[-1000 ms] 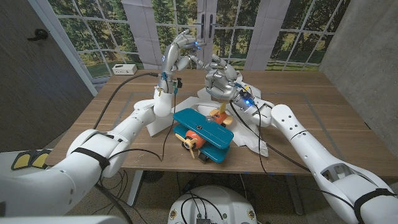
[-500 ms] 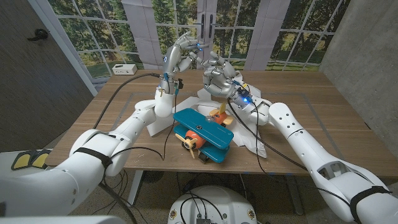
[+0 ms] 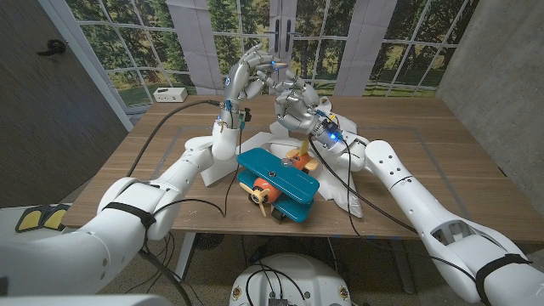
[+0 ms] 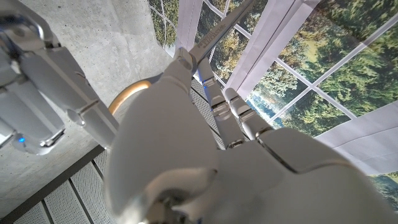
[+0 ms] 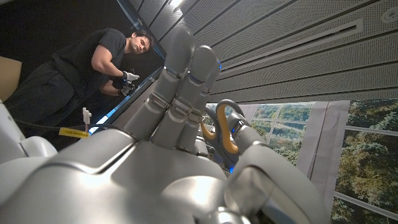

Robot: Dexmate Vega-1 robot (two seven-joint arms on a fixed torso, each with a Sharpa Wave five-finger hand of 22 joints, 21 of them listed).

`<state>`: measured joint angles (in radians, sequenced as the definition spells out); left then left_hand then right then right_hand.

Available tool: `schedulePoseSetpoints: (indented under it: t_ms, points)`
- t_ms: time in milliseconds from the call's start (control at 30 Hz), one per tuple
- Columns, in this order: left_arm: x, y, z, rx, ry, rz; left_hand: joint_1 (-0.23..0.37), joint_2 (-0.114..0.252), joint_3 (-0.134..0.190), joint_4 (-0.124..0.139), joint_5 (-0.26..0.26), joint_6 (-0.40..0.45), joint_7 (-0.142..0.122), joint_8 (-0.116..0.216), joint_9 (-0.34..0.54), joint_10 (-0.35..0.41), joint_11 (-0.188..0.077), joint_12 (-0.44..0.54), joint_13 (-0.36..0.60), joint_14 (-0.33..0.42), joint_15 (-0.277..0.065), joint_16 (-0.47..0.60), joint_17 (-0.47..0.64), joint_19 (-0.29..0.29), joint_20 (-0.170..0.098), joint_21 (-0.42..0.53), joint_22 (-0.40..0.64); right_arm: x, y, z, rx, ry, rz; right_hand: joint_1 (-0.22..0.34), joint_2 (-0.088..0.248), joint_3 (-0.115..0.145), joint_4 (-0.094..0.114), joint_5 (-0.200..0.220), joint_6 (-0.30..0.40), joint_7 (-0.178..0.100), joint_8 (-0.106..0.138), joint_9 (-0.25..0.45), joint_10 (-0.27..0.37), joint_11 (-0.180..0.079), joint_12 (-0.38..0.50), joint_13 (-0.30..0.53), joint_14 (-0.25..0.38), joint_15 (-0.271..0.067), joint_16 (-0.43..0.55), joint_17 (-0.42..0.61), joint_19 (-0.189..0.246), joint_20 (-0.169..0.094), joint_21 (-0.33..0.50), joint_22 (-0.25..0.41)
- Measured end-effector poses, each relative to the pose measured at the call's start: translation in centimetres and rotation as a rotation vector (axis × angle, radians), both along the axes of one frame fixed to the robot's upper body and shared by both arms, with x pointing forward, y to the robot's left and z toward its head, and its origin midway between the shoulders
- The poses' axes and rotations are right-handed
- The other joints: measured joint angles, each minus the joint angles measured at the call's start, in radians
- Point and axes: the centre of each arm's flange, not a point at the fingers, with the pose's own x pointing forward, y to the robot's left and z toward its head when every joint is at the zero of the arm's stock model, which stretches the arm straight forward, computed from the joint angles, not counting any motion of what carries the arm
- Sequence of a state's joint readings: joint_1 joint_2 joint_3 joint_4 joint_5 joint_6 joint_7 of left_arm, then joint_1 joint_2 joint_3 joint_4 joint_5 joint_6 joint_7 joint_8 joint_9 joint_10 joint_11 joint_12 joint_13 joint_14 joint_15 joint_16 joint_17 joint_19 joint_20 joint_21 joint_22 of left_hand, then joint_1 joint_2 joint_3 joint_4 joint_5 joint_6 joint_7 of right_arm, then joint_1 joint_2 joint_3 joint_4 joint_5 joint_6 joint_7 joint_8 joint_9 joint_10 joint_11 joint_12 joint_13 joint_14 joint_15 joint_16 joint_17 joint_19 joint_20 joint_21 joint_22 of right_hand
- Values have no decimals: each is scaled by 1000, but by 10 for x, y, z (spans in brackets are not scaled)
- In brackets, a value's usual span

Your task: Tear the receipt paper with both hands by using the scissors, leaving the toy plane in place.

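Note:
My left hand is raised above the far middle of the table, fingers curled. An orange scissors handle loop shows right beside it, and the same loop appears between the two hands in the right wrist view. My right hand is raised close beside the left one, fingers curled toward it; what it holds is hidden. White receipt paper lies spread on the table under and in front of both hands. The teal toy plane with orange parts sits on the paper, nearer to me than both hands.
Black cables run across the table's left half. A small white box stands at the far left edge. A person in dark clothes shows only in the right wrist view. Bare wood lies to the right.
My right hand has moved a little up and to the left, closer to the left hand. The plane and the paper have stayed put.

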<state>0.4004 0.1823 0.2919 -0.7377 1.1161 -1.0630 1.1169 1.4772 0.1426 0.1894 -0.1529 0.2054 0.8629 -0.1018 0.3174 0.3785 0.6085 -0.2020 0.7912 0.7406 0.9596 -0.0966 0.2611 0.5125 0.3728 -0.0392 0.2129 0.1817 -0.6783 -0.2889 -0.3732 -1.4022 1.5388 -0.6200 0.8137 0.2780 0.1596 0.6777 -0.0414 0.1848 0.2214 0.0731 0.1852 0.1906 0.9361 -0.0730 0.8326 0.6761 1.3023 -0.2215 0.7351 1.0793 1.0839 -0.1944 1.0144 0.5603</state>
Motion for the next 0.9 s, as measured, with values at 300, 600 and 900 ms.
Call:
schedulePoseSetpoints:
  t_ms: [300, 600, 900]
  points:
    - [-2, -1, -3, 13, -15, 16, 0, 0, 0, 0, -2, 0, 0, 0, 0, 0, 0, 0, -9, 0, 0, 2, 0, -4, -4, 0, 0, 5, -1, -3, 4, 19, -24, 0, 0, 8, 0, 0, -4, -4, 0, 0, 0, 0, 0, 0, 0, 0, -7, 2, -5, 5, 15, -4]
    - [-3, -2, -5, 24, -26, 35, 0, 0, 0, 0, -3, 3, 4, -7, -1, 0, 0, -4, -18, 0, 0, 2, 0, -4, -4, 0, 0, 6, -2, -1, 14, 17, -29, 0, 0, 12, -4, 0, -4, -4, 0, 0, 0, 0, 0, -2, 4, -4, -18, 15, -13, 5, 23, -9]
    - [-3, -1, -7, 28, -27, 41, 3, -3, -5, 3, -4, 5, 1, -9, 2, -1, 1, -7, -24, 9, -9, 2, -1, -4, -4, 0, 0, 2, -1, 1, 21, 3, -19, 0, 0, 16, -1, 0, -4, -3, -2, -3, 0, 0, 4, -4, 4, -4, -26, 16, -14, 7, 28, -18]
